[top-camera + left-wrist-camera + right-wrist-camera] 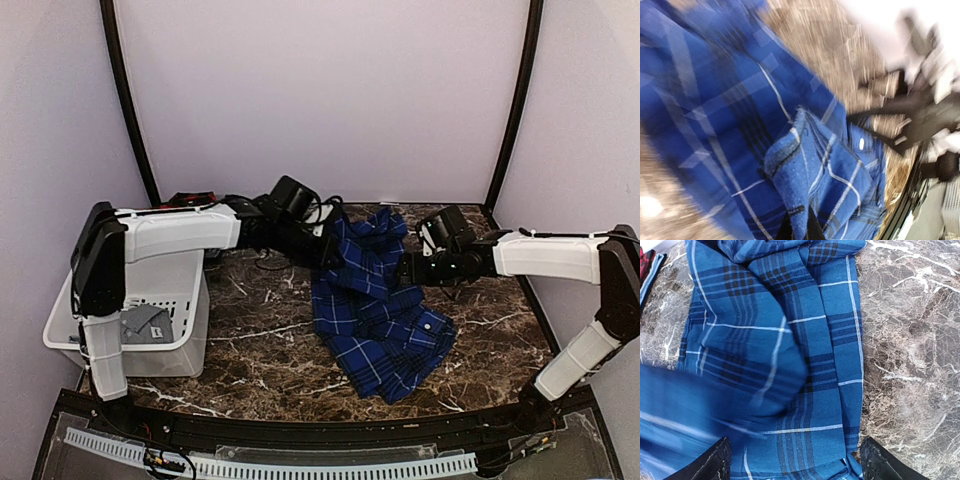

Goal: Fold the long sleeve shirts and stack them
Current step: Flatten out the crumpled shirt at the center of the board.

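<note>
On veined marble table [260,340]: rumpled soft blue plaid shirt [380,320].

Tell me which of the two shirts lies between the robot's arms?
The dark blue plaid shirt, crumpled mid-table between both arms. The red-and-black shirt sits apart at the far edge, beyond the white basket.
</note>
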Controlling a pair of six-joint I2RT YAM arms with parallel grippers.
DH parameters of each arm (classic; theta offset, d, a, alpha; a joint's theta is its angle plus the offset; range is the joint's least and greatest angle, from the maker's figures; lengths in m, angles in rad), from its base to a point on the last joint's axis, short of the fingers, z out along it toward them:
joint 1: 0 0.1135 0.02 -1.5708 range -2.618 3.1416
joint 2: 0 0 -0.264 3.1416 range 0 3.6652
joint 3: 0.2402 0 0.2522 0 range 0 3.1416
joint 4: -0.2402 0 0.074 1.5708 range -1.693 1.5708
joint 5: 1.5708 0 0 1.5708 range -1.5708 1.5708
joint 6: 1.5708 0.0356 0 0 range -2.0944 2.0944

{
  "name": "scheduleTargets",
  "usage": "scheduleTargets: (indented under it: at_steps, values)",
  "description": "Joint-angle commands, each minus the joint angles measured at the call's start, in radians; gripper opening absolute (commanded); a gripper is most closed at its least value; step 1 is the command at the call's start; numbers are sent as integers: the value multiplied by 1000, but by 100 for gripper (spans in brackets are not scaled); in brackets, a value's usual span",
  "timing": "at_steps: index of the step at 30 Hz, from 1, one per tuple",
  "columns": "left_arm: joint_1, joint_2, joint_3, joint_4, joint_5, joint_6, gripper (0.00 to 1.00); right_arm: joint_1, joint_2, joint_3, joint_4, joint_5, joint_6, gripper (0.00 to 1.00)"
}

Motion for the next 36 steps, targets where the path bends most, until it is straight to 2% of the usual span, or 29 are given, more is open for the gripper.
scheduleTargets:
  at_steps: [1,4,7,16,27,36]
  values:
    - [115,-275,-104,46,-161,-43,0,-4,28,-14,36,-5,-10,85]
    - [189,-327,-155,46,-218,-70,0,-1,34,-18,36,-21,-19,82]
    - [272,-335,-154,31,-214,-83,0,18,36,-24,31,-27,-29,81]
    - [378,-248,-18,7,-201,-93,0,167,29,-68,-59,104,9,80]
    - [432,-111,211,-48,-165,-84,0,258,-100,-223,-165,168,171,79]
    - [441,-9,351,-74,-124,-83,0,327,-43,-268,-172,218,249,76]
